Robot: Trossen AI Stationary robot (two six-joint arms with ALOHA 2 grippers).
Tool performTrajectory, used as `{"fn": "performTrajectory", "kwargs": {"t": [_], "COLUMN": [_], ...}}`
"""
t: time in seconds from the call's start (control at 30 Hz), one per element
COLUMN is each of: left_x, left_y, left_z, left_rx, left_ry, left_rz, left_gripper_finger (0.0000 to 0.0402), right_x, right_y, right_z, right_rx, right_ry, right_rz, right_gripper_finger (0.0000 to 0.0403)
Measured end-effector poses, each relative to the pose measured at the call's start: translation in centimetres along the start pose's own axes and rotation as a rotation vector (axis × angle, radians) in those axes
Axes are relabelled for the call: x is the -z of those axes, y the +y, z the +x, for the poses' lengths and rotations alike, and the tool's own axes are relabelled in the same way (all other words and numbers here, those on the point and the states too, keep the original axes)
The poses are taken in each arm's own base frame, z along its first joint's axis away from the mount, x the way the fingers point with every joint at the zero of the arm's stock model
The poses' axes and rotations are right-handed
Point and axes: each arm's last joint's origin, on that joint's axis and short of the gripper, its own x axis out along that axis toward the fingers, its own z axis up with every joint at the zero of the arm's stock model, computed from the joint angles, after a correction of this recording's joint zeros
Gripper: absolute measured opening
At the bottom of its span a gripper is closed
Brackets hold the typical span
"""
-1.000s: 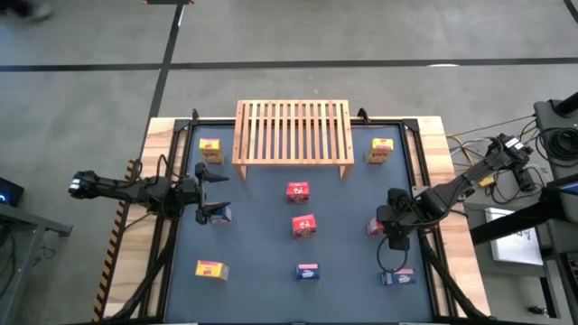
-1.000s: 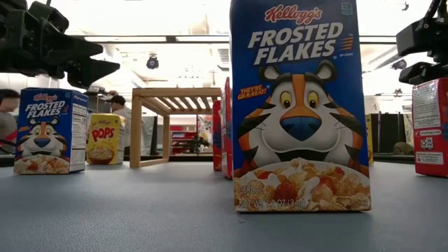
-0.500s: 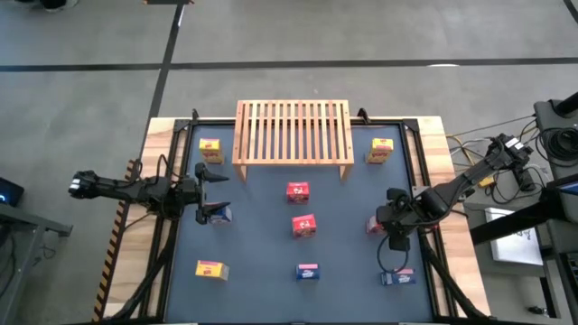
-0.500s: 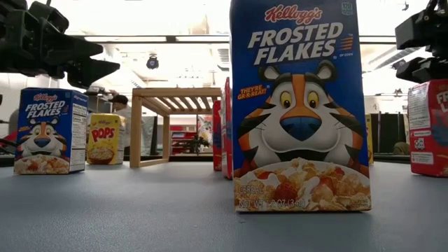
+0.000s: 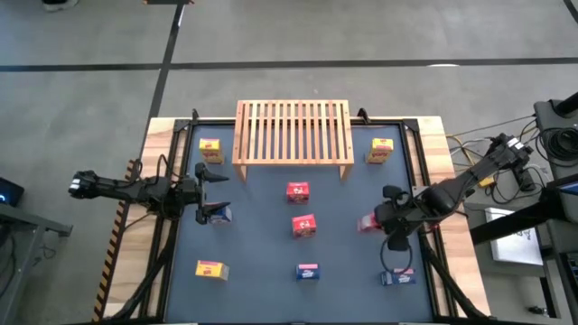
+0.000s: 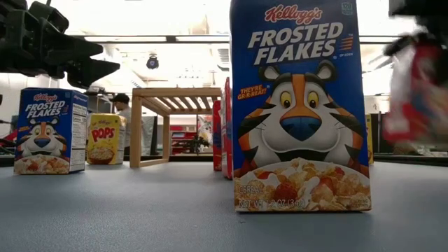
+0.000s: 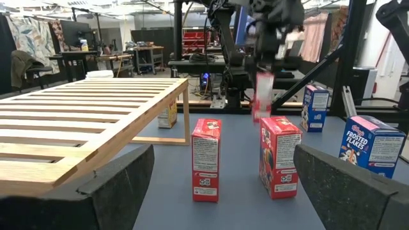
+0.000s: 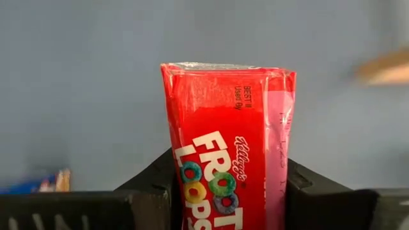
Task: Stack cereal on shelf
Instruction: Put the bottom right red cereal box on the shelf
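High view gives me the whole layout: the dark blue table (image 5: 271, 262) with the wooden shelf (image 5: 293, 132) at twelve o'clock, its slatted top bare. From here I count eight cereal boxes clearly: two yellow ones flanking the shelf at eleven (image 5: 209, 150) and one o'clock (image 5: 380, 150), a third yellow at seven (image 5: 211, 269), two red ones (image 5: 298, 191) (image 5: 303, 226) mid-table, a blue one at six (image 5: 308, 272), another blue at five (image 5: 397, 277), and a third blue (image 5: 219, 214) at nine, just beside my left gripper (image 5: 214, 188). The ninth, a red box (image 5: 368, 224), sits at three o'clock in my right gripper (image 5: 386, 219).

The right wrist view shows what the overhead cannot: the red Froot Loops box (image 8: 230, 172) is clamped between my two dark fingers (image 8: 153, 185), its top flap towards the camera, printed loops in several colours on the front. The low view shows that box (image 6: 413, 91) as a red smear raised off the table, beside a big Frosted Flakes front (image 6: 299, 105) with a tiger and a bowl of flakes.

The left wrist view looks between that arm's wide-apart fingers (image 7: 121, 185), empty, at the two middle red boxes standing upright, with the lifted box (image 7: 262, 96) hanging beyond them under the right arm.
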Motion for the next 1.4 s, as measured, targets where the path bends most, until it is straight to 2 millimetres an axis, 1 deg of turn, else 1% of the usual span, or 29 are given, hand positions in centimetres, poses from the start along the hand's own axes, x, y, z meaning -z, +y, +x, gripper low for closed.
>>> {"fn": "performTrajectory", "kwargs": {"t": [0.2, 0.33, 0.43, 0.53, 0.63, 0.77, 0.83, 0.97, 1.1, 1.23, 1.4], "left_x": [0.0, 0.0, 0.0, 0.0, 0.0, 0.0, 0.0, 0.0, 0.0, 0.0, 0.0], "left_y": [0.0, 0.0, 0.0, 0.0, 0.0, 0.0, 0.0, 0.0, 0.0, 0.0, 0.0], "left_z": [0.0, 0.0, 0.0, 0.0, 0.0, 0.0, 0.0, 0.0, 0.0, 0.0, 0.0], "left_rx": [0.000, 0.000, 0.000, 0.000, 0.000, 0.000, 0.000, 0.000, 0.000, 0.000, 0.000], "left_ry": [0.000, 0.000, 0.000, 0.000, 0.000, 0.000, 0.000, 0.000, -0.001, 0.000, 0.000], "left_rz": [0.000, 0.000, 0.000, 0.000, 0.000, 0.000, 0.000, 0.000, 0.000, 0.000, 0.000], "left_gripper_finger": [0.0359, 0.0359, 0.0359, 0.0359, 0.0359, 0.0359, 0.0359, 0.0359, 0.0359, 0.0359, 0.0359], "right_x": [-3.8, -6.5, -8.3, -9.8, -11.2, -12.5, -12.9, -13.4, -13.4, -13.6, -14.5], "right_y": [-0.7, -1.9, -3.3, -5.0, -7.1, -10.5, -12.4, -16.4, -20.4, -24.1, -27.3], "right_z": [-4.6, -7.8, -9.5, -10.5, -11.6, -13.4, -14.1, -14.3, -14.0, -12.7, -10.6], "right_rx": [0.196, 0.329, 0.380, 0.466, 0.556, 0.596, 0.598, 0.560, 0.521, 0.466, 0.408], "right_ry": [-0.266, -0.422, -0.513, -0.573, -0.629, -0.742, -0.773, -0.750, -0.652, -0.488, -0.302], "right_rz": [-0.115, -0.146, -0.151, -0.156, -0.149, -0.112, -0.101, -0.090, -0.052, -0.016, -0.009], "right_gripper_finger": [0.0136, 0.0136, 0.0135, 0.0138, 0.0139, 0.0137, 0.0137, 0.0137, 0.0139, 0.0139, 0.0139]}}
